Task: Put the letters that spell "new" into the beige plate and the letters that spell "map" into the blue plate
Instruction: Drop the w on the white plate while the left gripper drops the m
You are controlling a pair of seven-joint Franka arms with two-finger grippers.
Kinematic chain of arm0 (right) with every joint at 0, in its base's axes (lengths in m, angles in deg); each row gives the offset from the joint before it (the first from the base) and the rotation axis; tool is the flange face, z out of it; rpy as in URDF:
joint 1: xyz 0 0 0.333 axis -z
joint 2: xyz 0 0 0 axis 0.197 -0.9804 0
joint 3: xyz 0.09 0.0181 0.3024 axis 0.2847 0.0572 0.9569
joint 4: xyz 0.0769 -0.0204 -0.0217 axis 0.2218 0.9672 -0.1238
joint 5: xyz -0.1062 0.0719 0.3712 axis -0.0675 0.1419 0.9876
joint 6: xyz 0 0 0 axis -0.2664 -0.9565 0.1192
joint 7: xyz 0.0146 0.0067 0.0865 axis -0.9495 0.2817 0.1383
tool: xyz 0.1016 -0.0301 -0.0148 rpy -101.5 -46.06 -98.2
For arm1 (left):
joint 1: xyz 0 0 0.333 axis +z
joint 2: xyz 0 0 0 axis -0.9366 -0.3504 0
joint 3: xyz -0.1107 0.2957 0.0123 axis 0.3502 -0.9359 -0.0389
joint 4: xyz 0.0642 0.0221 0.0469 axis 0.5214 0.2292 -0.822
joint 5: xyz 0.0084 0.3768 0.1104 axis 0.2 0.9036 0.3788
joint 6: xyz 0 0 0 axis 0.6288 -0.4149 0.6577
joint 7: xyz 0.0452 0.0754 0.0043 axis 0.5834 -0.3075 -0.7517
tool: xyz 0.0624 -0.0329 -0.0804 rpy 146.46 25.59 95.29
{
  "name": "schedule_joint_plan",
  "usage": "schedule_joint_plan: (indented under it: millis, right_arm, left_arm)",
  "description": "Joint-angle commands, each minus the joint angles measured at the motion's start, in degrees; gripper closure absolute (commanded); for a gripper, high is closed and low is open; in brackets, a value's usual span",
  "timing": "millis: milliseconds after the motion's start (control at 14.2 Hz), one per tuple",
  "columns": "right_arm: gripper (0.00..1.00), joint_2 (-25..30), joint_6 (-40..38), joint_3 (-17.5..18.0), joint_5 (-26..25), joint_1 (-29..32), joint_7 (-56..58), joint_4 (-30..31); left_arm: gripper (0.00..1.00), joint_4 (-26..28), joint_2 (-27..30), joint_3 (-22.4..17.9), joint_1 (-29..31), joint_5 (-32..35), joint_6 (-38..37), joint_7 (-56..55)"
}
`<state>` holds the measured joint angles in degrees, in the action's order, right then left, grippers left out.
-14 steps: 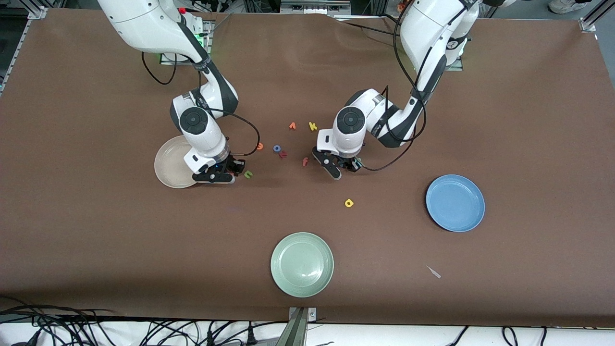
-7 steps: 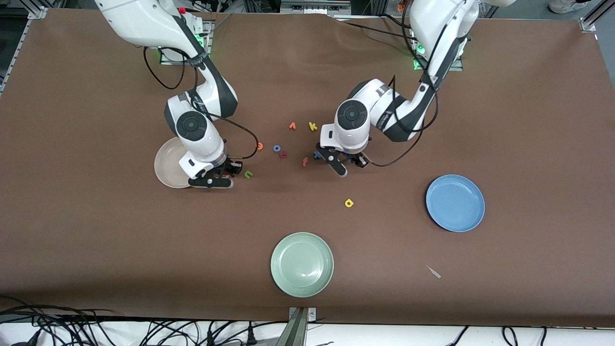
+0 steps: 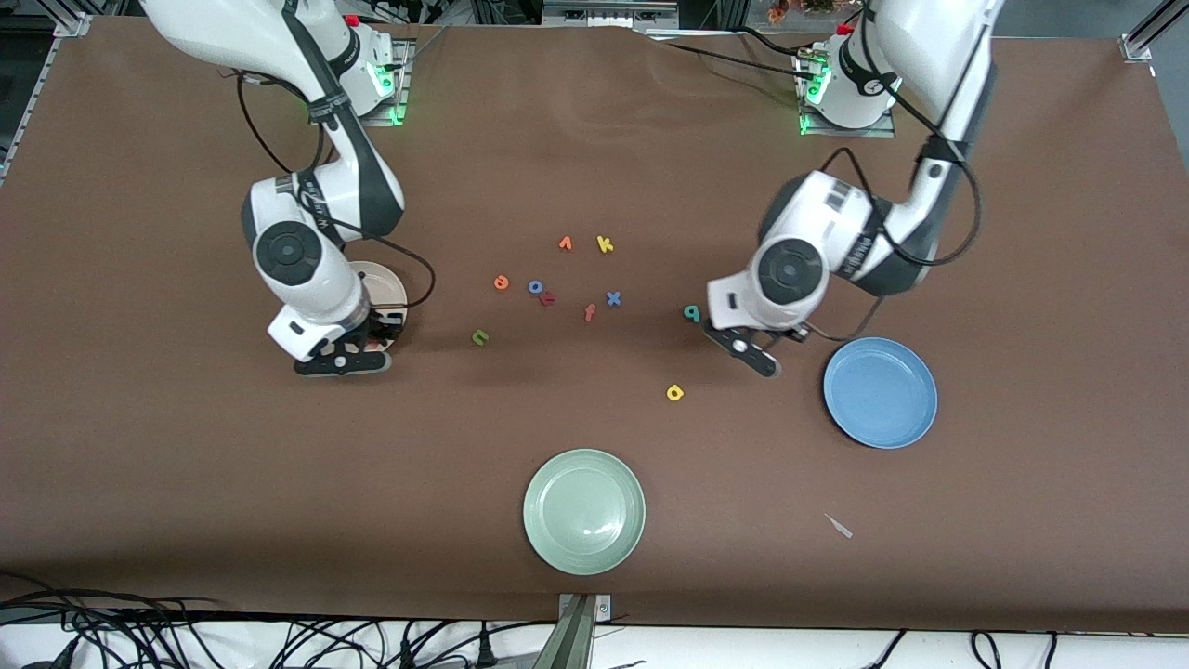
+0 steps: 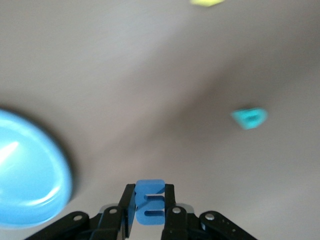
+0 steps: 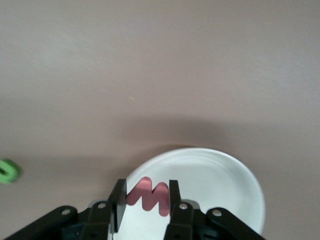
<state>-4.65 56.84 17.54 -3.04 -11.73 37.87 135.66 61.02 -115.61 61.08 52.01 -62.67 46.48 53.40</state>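
while the left gripper (image 4: 149,220) pinches the blue m (image 4: 150,201), the right gripper (image 5: 145,207) clamps the zigzag salmon-red w (image 5: 148,195).

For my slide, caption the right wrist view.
Right gripper holds the salmon-red w over the beige plate.

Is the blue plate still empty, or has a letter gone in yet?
Empty. The blue plate shows only bare surface; the left gripper holds the blue m beside it, not yet over it.
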Motion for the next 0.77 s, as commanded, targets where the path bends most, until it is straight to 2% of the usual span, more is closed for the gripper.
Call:
schedule_joint_plan:
  millis: [0, 70, 281, 351, 492, 562, 632, 702]
  right_arm:
    - [0.74, 7.62, 5.49, -1.53, -0.38, -0.2, 1.25, 12.16]
    - [0.74, 9.03, 6.21, -2.14, -0.38, -0.2, 1.42, 14.55]
    - [0.71, 12.2, 6.13, -4.95, -0.38, -0.2, 4.75, 19.13]
    - [0.66, 12.47, 6.22, -5.49, -0.29, -0.2, 5.37, 19.49]
    - [0.41, 12.47, 6.13, -5.49, -0.12, -0.2, 5.38, 19.41]
    - [0.38, 12.47, 6.22, -5.49, 0.15, -0.2, 5.38, 19.41]
    - [0.36, 12.47, 6.22, -5.49, 0.15, -0.29, 5.38, 19.41]
    - [0.35, 12.47, 6.22, -5.4, 0.24, -0.29, 4.94, 19.32]
  left_arm:
    - [0.97, -0.1, -0.2, 0.94, 5.07, 4.83, -1.27, 0.72]
    - [0.97, -0.01, -0.63, 0.68, 5.61, 5.71, -1.27, 0.72]
    - [0.97, 0.08, -4.05, 1.03, 13.23, 5.98, -0.31, 0.72]
    - [0.97, 0.08, -5.28, 1.12, 14.65, 5.89, 1.43, 0.72]
    - [0.97, 0.34, -7.74, 1.03, 14.75, 6.42, 4.52, 0.63]
    - [0.96, 0.26, -8.71, 1.03, 14.75, 6.42, 5.4, 0.19]
    - [0.81, 0.26, -8.9, 0.94, 14.84, 6.42, 6.1, 0.28]
    - [0.14, 0.17, -8.81, 0.94, 15.01, 6.42, 6.11, 0.28]
